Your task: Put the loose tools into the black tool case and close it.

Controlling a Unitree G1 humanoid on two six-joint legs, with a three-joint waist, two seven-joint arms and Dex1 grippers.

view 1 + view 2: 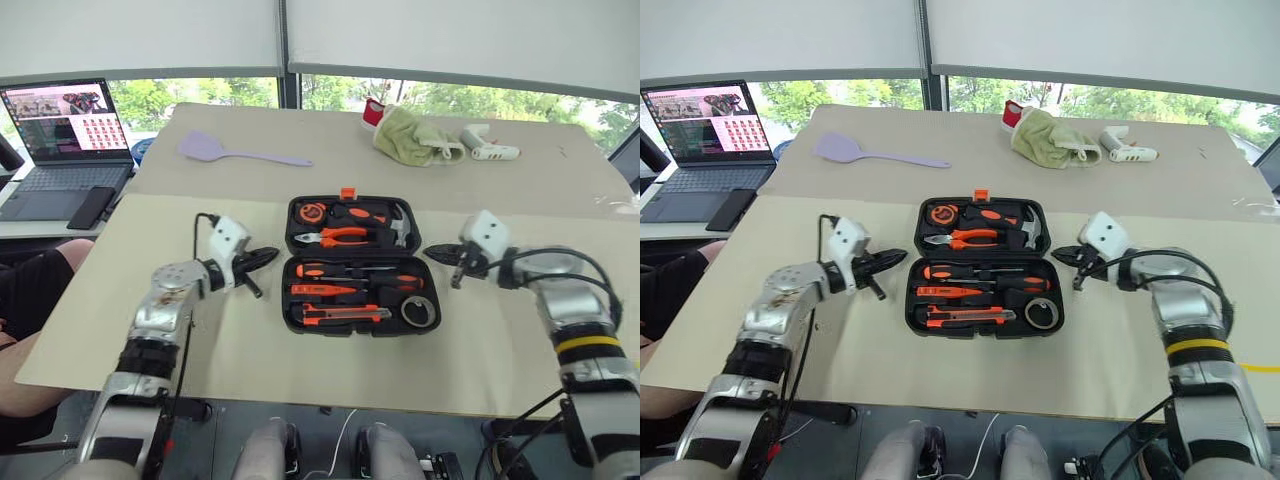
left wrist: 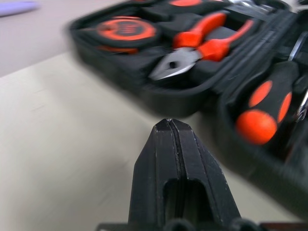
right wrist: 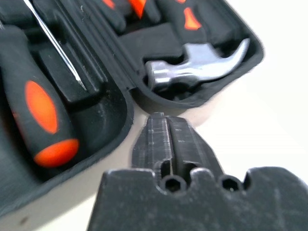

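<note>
The black tool case lies open flat at the table's middle, orange latch on its far edge. Its near half holds two screwdrivers, a slim orange tester pen, a utility knife and a light grey tape roll. Pliers and a hammer sit in the far half. My left gripper is shut and empty, its tip just left of the case's hinge line. My right gripper is shut and empty, its tip close to the case's right edge.
A lilac spatula lies far left on the table. A green cloth and a white glue gun lie at the far right. A laptop and a phone sit on a side desk at left, a person's leg below it.
</note>
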